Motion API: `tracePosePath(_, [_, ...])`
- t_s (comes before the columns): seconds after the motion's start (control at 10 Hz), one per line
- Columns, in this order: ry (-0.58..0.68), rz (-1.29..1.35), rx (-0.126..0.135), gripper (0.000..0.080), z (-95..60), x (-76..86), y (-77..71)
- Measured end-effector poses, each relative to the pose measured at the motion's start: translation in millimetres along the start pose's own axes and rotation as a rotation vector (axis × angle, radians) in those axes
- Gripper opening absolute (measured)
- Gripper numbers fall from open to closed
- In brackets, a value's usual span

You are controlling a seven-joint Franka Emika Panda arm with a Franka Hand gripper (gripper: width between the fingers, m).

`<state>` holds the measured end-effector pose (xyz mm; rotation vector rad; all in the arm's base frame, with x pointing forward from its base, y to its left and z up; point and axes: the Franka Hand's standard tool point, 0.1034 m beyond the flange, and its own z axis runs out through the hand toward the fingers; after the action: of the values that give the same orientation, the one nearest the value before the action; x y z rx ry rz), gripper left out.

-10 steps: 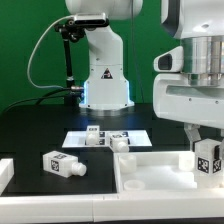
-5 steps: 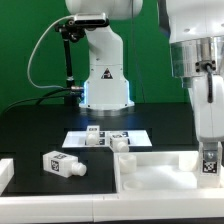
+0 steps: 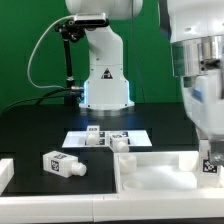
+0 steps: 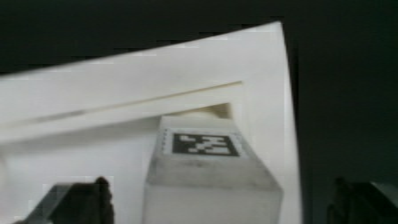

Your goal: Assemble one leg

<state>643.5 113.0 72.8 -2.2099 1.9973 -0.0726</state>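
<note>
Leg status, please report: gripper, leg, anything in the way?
Gripper low over the tray, opening wide. Leg standing between the fingers. Nothing seen in the way.

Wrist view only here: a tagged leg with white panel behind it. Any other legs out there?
Observer: Three more. A lying leg is on the table, at the exterior view's left.
Operator: The other two?
Observer: Both sit on the marker board: a back leg and a front leg, side by side.
Operator: Where is my leg on the panel?
Observer: Your leg stands upright at the end of the panel on the exterior view's right, far from the other three.
</note>
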Motion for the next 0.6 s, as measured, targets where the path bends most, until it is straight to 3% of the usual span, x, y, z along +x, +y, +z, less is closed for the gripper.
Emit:
tracePosePath(0.4, [-0.005, -0.269, -0.008, 0.0649, 0.2, -0.8, 0.8])
tracePosePath(0.6, [0.022, -0.651, -0.034, 0.0649, -2.8, 1.6, -1.3])
